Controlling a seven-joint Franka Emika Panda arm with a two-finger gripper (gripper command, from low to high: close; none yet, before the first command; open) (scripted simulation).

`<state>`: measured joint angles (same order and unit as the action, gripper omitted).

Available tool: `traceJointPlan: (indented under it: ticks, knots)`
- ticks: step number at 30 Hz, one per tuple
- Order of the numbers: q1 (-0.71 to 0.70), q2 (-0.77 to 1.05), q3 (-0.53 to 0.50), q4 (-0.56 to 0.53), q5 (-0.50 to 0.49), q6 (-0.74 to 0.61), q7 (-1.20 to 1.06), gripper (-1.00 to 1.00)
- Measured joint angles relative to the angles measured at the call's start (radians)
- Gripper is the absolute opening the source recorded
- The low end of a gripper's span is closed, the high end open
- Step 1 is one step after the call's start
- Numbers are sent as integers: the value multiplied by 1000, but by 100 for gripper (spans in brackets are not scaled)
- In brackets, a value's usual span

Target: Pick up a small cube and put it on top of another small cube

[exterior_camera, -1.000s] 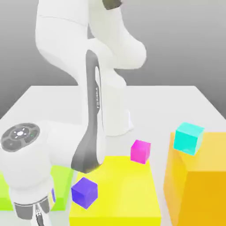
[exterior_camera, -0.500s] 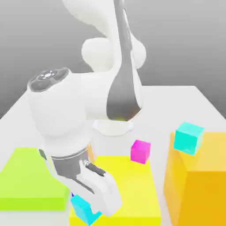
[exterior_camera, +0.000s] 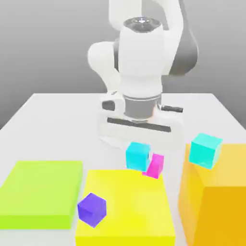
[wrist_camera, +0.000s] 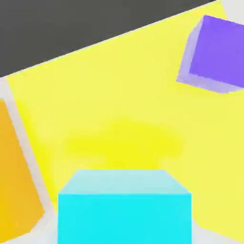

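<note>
The small sky-cyan cube (exterior_camera: 138, 156) hangs under the white hand, with my gripper (exterior_camera: 138, 153) shut on it. It is held above the yellow block's far edge, a little to the exterior view's left of the magenta-pink cube (exterior_camera: 156, 167), and it covers part of that cube. The magenta cube rests on the flat yellow block (exterior_camera: 127, 204), near its far edge. In the hand view the held cyan cube (wrist_camera: 125, 209) sits close to the camera, over the yellow block (wrist_camera: 119, 109).
A purple cube (exterior_camera: 92, 209) (wrist_camera: 217, 52) lies on the yellow block's near left corner. A larger turquoise cube (exterior_camera: 205, 150) sits on the tall orange block (exterior_camera: 216, 197) (wrist_camera: 14, 181) on the exterior view's right. A flat lime-green block (exterior_camera: 41, 192) lies on the left.
The arm swung from the exterior view's lower left to the middle. It carried the cyan cube up from beside the yellow block's near corner to next to the magenta cube.
</note>
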<state>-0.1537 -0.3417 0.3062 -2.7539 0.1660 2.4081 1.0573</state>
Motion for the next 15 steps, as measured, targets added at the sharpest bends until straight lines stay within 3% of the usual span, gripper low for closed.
traceJointPlan:
  ticks: [6, 11, 12, 15]
  knots:
    - [143, -196, 6, -149, 69, -36, -132, -100]
    - [145, -63, 39, -200, 80, 149, -141, -100]
    - [143, -29, 45, -208, 79, 192, -140, 100]
    - [143, -29, 45, -208, 79, 192, -140, 100]
